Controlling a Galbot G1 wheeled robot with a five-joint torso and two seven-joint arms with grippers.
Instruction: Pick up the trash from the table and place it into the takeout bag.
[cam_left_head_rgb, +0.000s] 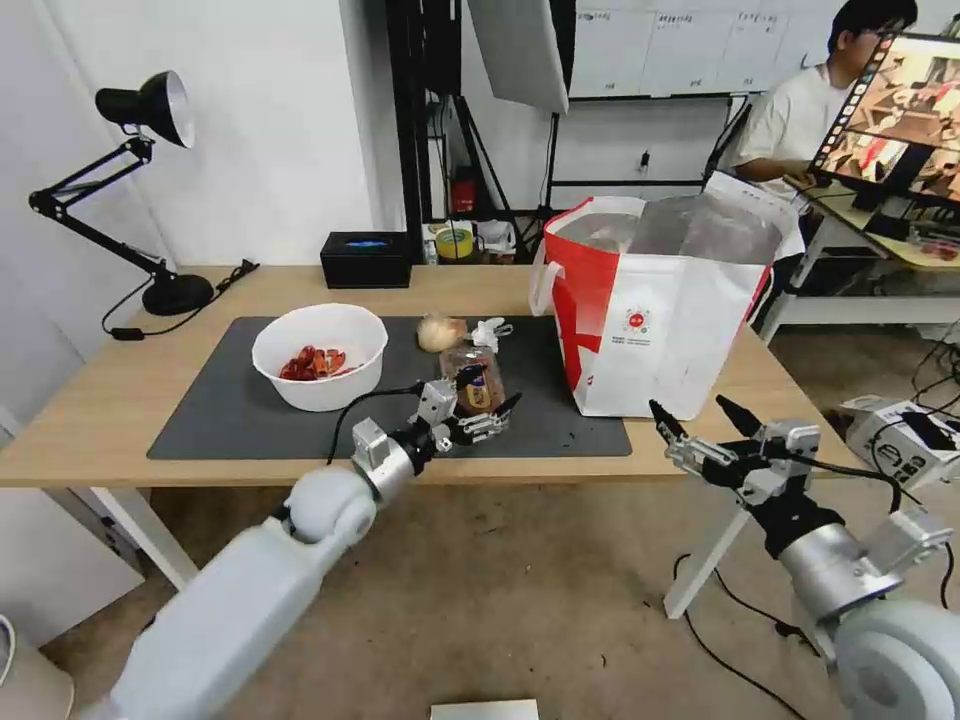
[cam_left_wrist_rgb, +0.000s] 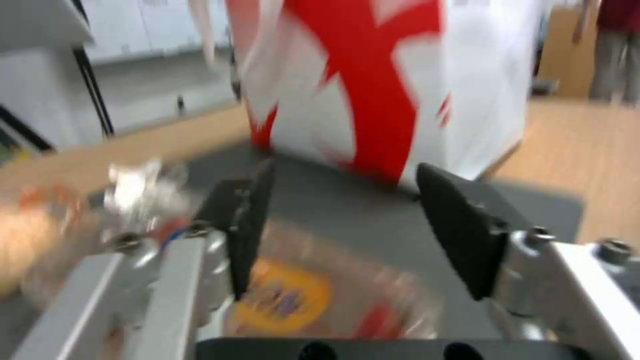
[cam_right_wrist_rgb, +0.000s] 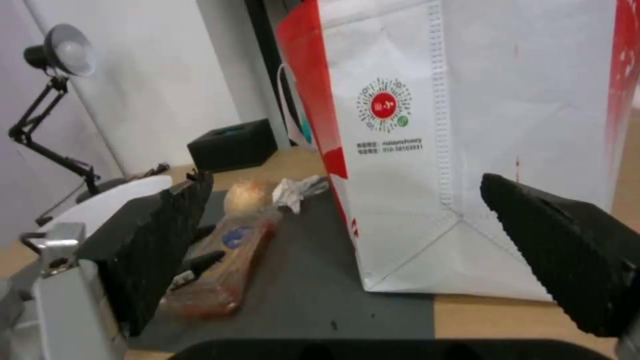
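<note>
The clear plastic tray (cam_left_head_rgb: 474, 378) with red smears and a yellow-orange label lies on the dark grey mat (cam_left_head_rgb: 250, 410), near the mat's front edge and between the white bowl (cam_left_head_rgb: 319, 355) and the takeout bag (cam_left_head_rgb: 660, 300). The left tool (cam_left_head_rgb: 484, 413) is right at the tray's front end, its black fingers (cam_left_wrist_rgb: 250, 225) spread apart with the tray showing between them in the left wrist view; whether they touch it cannot be told. Just behind the tray sit the tan paper wad (cam_left_head_rgb: 440, 332) and, beside it toward the bag, the small white plastic scrap (cam_left_head_rgb: 489, 332). The bowl, holding red shellfish shells (cam_left_head_rgb: 312, 362), stands upright on the mat's left part. The red-and-white bag stands upright at the mat's right end, foil-lined mouth open, its round red logo (cam_left_head_rgb: 636, 321) facing forward. The right tool (cam_left_head_rgb: 705, 418) hovers off the front edge of the light-wood surface (cam_left_head_rgb: 90, 410), in front of the bag, its fingers wide apart and holding nothing. Farther back on the surface stand a black rectangular box (cam_left_head_rgb: 366, 259) and a black desk lamp (cam_left_head_rgb: 140, 190).
</note>
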